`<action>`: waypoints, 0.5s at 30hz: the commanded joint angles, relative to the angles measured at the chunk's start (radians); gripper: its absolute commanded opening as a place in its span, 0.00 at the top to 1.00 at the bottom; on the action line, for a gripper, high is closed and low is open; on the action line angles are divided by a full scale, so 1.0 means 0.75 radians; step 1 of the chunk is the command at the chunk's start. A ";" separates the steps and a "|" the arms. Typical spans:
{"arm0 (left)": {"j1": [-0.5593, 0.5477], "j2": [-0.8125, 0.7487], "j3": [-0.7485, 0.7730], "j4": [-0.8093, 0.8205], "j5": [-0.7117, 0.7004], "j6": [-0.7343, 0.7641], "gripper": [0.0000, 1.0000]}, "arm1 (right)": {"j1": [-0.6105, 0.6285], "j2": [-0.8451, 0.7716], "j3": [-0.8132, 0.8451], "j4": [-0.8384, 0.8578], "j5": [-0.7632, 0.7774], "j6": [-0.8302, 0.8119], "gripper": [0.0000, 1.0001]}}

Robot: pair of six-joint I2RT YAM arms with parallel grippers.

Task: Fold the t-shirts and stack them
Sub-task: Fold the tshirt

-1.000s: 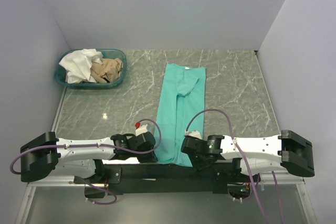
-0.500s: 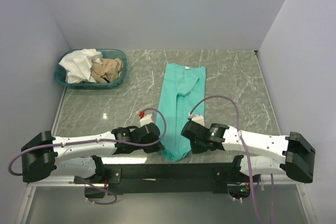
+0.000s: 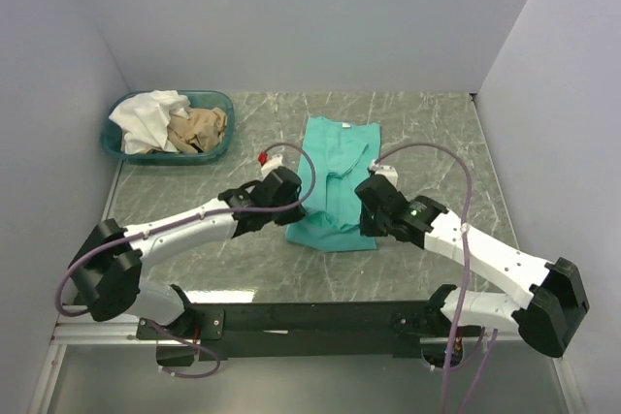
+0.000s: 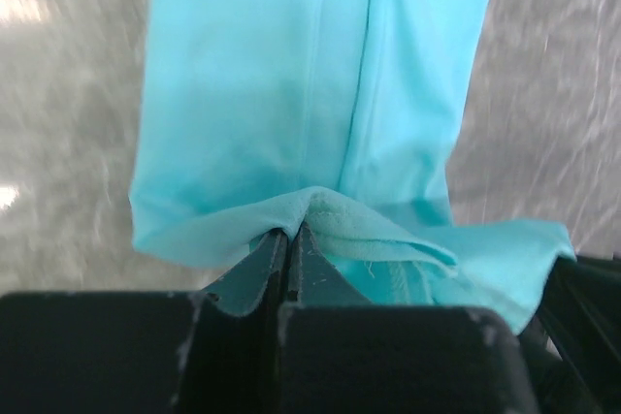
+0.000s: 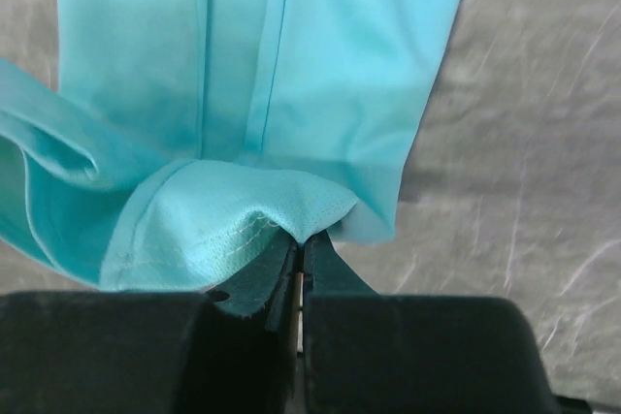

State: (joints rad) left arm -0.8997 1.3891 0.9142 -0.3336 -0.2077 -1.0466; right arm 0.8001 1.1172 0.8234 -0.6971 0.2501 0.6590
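While left tool [image 4: 289, 239] and right tool [image 5: 301, 239] pinch the teal t-shirt [image 3: 335, 167], the basket [image 3: 226, 105] holds the white t-shirt [image 3: 146, 118] and tan t-shirt [image 3: 200, 127].

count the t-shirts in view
3. The teal-green t-shirt lies on the table, partly folded; the white t-shirt and the tan t-shirt sit crumpled in the basket at far left. Others may hide beneath them.

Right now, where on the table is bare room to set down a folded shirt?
The widest bare part of the marble table lies right of the teal t-shirt. A smaller patch lies between the teal basket and the left arm. Crowded: the centre, where the left gripper and right gripper pinch that shirt's hem, and the filled basket.
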 commanded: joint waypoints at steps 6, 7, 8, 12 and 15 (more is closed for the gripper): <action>0.163 0.156 0.270 0.058 0.038 0.197 0.99 | -0.222 0.161 0.174 0.156 -0.006 -0.161 1.00; 0.175 0.195 0.286 0.062 0.048 0.217 0.99 | -0.240 0.175 0.195 0.162 -0.014 -0.171 1.00; 0.197 0.211 0.299 0.066 0.056 0.227 0.99 | -0.255 0.190 0.207 0.171 -0.033 -0.179 1.00; 0.261 0.305 0.378 0.075 0.125 0.262 0.99 | -0.326 0.287 0.244 0.222 -0.086 -0.228 1.00; 0.302 0.373 0.429 0.073 0.152 0.287 0.99 | -0.380 0.361 0.289 0.250 -0.117 -0.255 1.00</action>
State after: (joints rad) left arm -0.7010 1.6402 1.1709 -0.2970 -0.1352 -0.8814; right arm 0.5457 1.3487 0.9825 -0.5716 0.1902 0.5133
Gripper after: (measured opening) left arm 0.021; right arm 0.019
